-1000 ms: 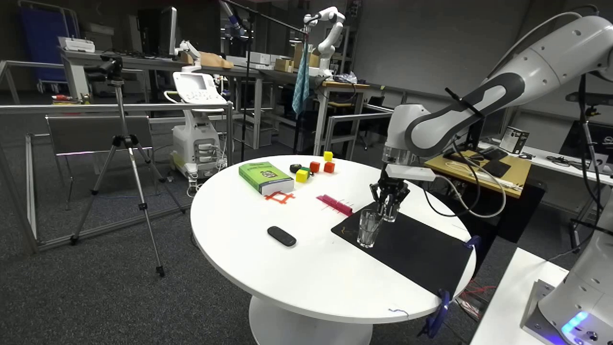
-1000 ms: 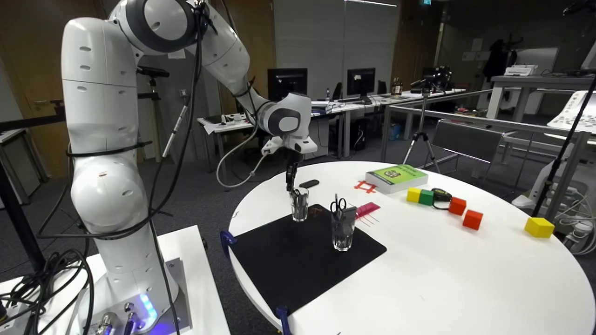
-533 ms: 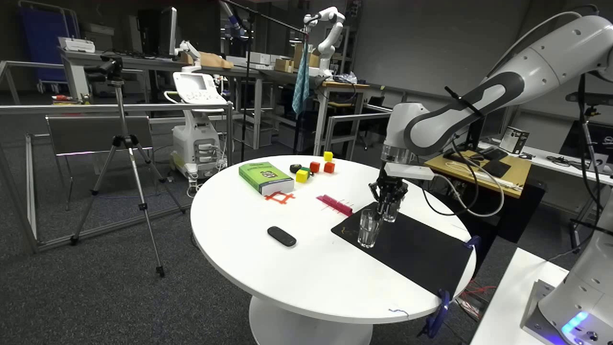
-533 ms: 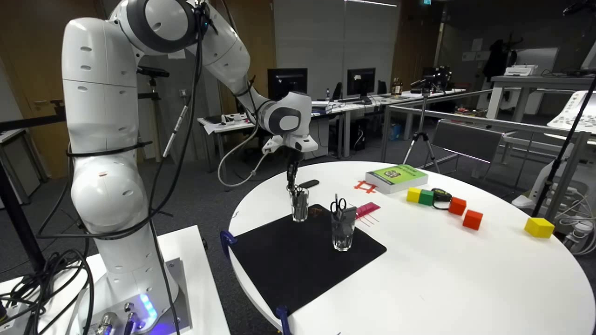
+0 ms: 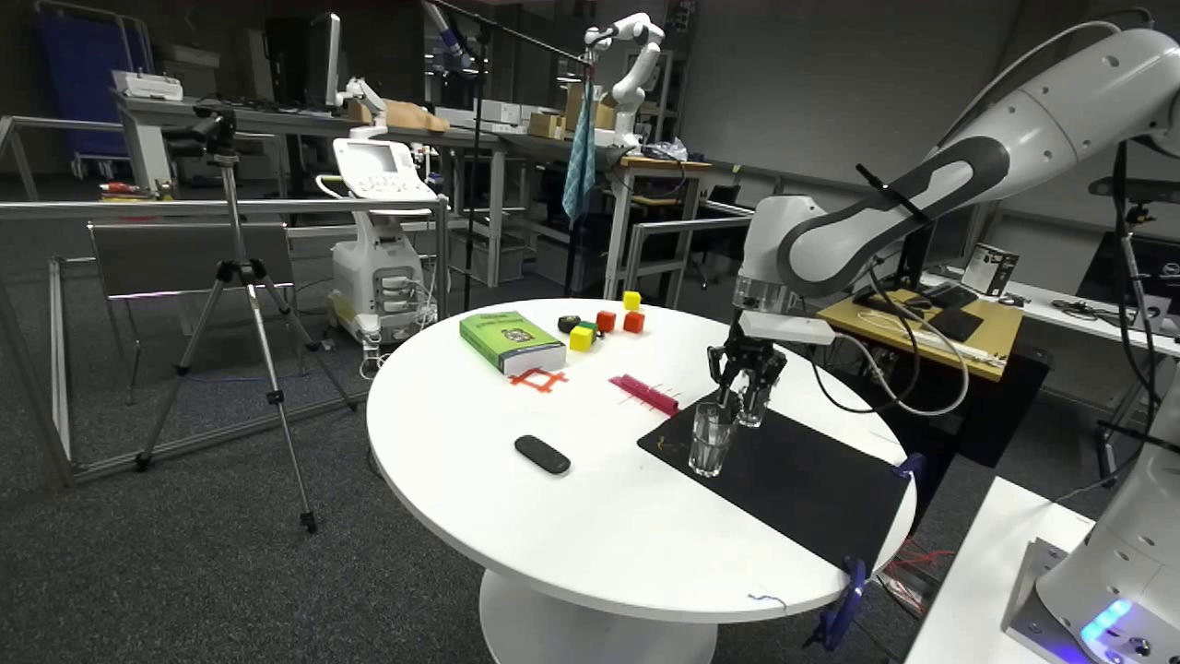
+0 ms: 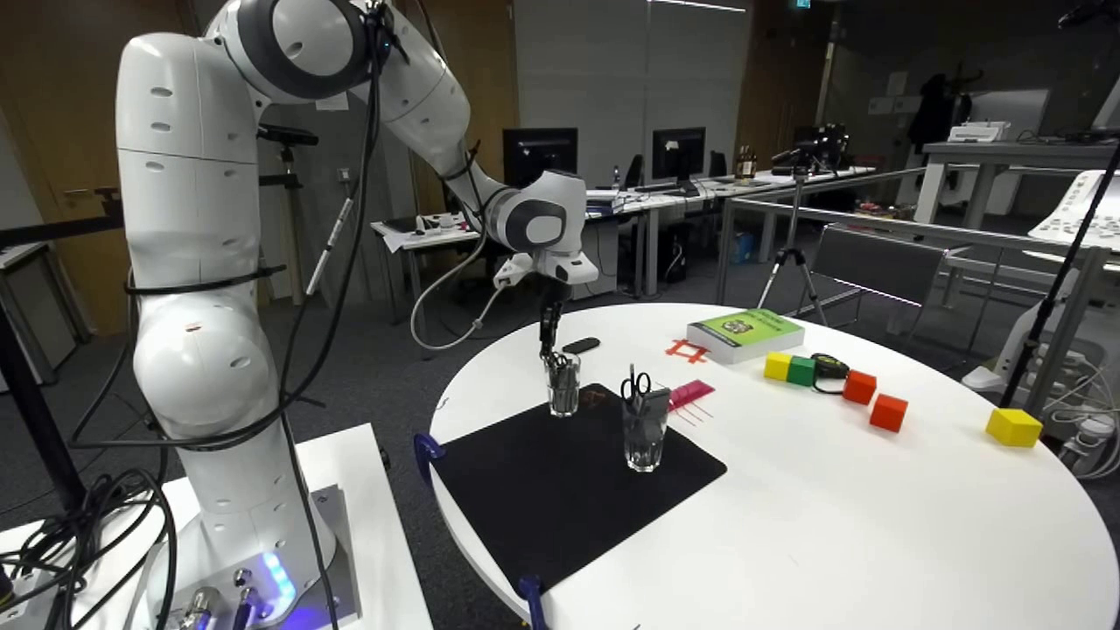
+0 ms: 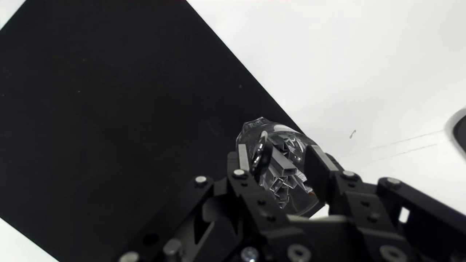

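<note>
Wrist view: black-handled scissors (image 7: 267,156) stand in a drinking glass (image 7: 251,131) on the black mat (image 7: 127,109); the claw (image 7: 282,156) is spread, its nine-o'clock jaw just beside them; an off-centre pinch could shove the scissors and tip the glass, or snag the grey square tubes (image 7: 284,165); in an exterior view, the green book (image 5: 505,339), ten o'clock from the glass, bears print too small to read.

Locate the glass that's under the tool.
In the wrist view, the glass sits just right of centre, beneath the open tool, by the edge of the black mat. In an exterior view, another glass stands to its right.
</note>
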`<state>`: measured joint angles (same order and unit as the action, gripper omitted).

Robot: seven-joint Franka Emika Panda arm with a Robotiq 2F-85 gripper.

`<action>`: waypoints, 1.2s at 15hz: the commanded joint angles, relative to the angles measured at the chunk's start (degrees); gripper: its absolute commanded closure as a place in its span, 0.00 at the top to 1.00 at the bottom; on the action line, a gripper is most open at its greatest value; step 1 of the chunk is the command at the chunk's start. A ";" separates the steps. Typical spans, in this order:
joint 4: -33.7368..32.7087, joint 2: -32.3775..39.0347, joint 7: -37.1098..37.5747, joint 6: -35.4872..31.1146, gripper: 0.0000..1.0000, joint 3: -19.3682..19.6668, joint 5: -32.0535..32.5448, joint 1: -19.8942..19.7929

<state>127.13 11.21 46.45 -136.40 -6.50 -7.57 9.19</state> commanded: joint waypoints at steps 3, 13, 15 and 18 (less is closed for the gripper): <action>-0.16 -0.45 -1.07 0.02 0.12 -0.01 -0.93 0.58; -0.35 -1.29 -1.06 0.67 0.01 0.18 -0.48 0.73; -0.26 -2.28 -1.17 0.91 0.01 0.28 -0.15 0.67; -0.37 -3.36 -1.39 1.18 0.01 0.37 0.07 0.52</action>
<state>126.71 10.54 46.36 -136.38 -6.53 -7.54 9.82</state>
